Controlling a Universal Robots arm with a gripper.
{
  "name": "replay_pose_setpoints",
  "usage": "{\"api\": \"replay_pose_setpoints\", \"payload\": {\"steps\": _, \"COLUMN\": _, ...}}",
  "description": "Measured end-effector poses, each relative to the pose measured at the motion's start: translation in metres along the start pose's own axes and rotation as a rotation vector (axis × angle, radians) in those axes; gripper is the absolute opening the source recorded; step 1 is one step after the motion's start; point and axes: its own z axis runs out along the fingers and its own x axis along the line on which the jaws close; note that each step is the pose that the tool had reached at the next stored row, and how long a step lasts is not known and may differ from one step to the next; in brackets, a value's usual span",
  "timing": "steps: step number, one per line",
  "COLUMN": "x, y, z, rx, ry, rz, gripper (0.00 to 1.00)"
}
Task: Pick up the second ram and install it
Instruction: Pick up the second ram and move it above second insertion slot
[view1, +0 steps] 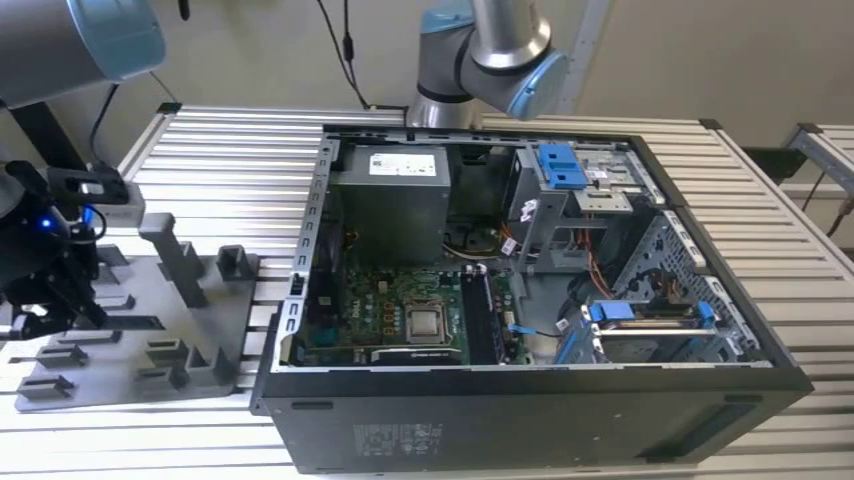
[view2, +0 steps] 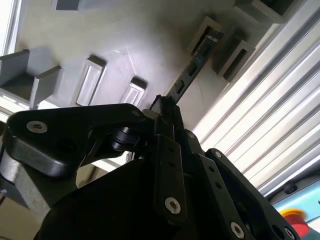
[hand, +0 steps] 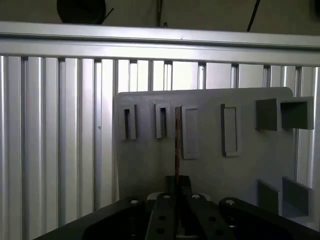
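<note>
The second ram (view2: 193, 66) is a thin dark stick with small chips, and my gripper (view2: 165, 106) is shut on its near end. Its far end reaches close to a raised slot holder of the grey tray (view2: 150, 30); I cannot tell whether it touches. In the first wrist view the ram (hand: 177, 140) shows edge-on as a thin upright line above the tray (hand: 250, 170), rising out of my gripper (hand: 177, 184). In the exterior view my gripper (view1: 56, 300) hangs over the tray (view1: 200, 385) at the exterior view's left, well apart from the open PC case (view1: 534, 420).
The case lies open on a slatted metal table (view1: 227, 170), with the motherboard (view1: 400, 300), a grey power supply (view1: 390, 195) and blue drive brackets (view1: 561, 165) inside. Upright posts (view1: 171, 255) stand on the tray. The arm's base (view1: 467, 60) stands behind the case.
</note>
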Motion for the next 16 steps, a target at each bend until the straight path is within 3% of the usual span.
{"api": "replay_pose_setpoints", "payload": {"steps": 16, "x": -0.001, "y": 0.0005, "z": -0.0143, "rx": -0.0001, "ry": 0.0, "rz": 0.0, "gripper": 0.14}}
